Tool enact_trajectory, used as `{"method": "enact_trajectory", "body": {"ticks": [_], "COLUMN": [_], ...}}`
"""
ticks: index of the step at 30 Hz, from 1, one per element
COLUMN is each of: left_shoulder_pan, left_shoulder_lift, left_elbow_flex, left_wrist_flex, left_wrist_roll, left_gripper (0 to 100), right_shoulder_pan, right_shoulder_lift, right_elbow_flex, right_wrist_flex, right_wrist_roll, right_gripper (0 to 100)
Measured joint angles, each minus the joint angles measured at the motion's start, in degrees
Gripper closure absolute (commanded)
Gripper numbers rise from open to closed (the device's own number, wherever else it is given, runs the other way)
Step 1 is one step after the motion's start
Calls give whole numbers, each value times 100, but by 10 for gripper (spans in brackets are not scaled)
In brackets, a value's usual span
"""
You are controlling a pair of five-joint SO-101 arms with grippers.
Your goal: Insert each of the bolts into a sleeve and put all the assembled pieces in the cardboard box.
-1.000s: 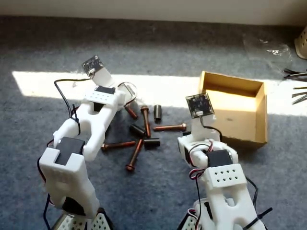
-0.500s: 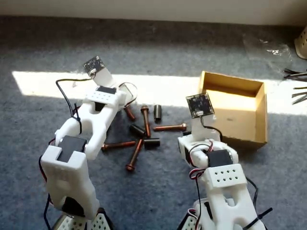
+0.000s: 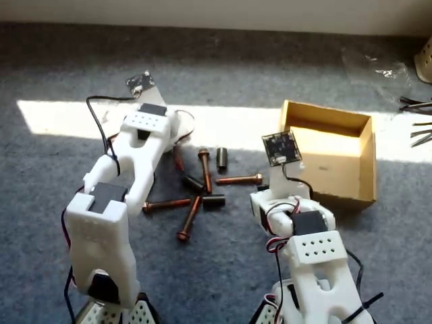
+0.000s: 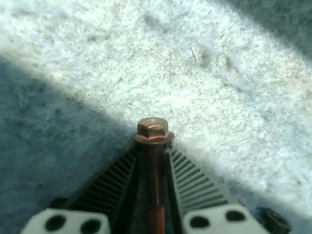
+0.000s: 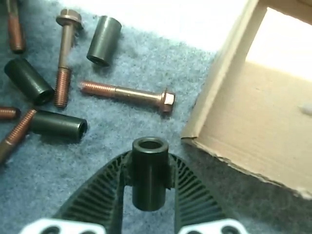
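My left gripper (image 4: 152, 163) is shut on a copper bolt (image 4: 152, 130), whose hex head points away over sunlit carpet. In the high view this arm (image 3: 138, 152) stands left of the pile, the bolt's shank (image 3: 177, 158) showing beside it. My right gripper (image 5: 150, 157) is shut on a black sleeve (image 5: 149, 178), bore facing forward, just short of the cardboard box (image 5: 253, 126). Loose bolts (image 3: 204, 170) (image 3: 239, 179) (image 3: 167, 204) and sleeves (image 3: 221, 158) (image 3: 193, 182) (image 3: 214, 201) lie between the arms. The open box (image 3: 368, 162) holds no pieces that I can see.
Grey carpet covers the floor, with a bright sunlit strip across it. Dark tools (image 3: 415, 104) and a clear plastic wrap (image 3: 378, 67) lie at the far right. A bolt (image 5: 127, 93) lies close to the box's near corner.
The left arm has moved away from the camera and slightly right with the bolt in its gripper. The right arm and the loose parts have kept still.
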State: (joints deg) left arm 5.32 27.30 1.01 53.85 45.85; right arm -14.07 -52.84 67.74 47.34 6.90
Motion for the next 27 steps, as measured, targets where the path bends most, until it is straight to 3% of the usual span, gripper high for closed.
{"method": "enact_trajectory", "body": {"ticks": [5,10,21,27], "left_shoulder_pan": [0,0,0,0], "left_shoulder_lift": [53,62,9,-1143], "left_elbow_flex": [-730,-1354,-1864,-1837], "left_wrist_flex": [1222,1978,2505,2646], "left_wrist_roll": [-1424,-2277,-3218,-3314], "left_gripper": [994,994,994,994], "right_shoulder_pan": [0,-88,-853,-897], "right_shoulder_lift": [0,0,0,0], "right_elbow_flex": [141,571,589,589], "right_wrist_flex": [-360,-905,-1152,-1820], "right_wrist_roll": [0,0,0,0], "right_gripper": [995,995,995,995]}}
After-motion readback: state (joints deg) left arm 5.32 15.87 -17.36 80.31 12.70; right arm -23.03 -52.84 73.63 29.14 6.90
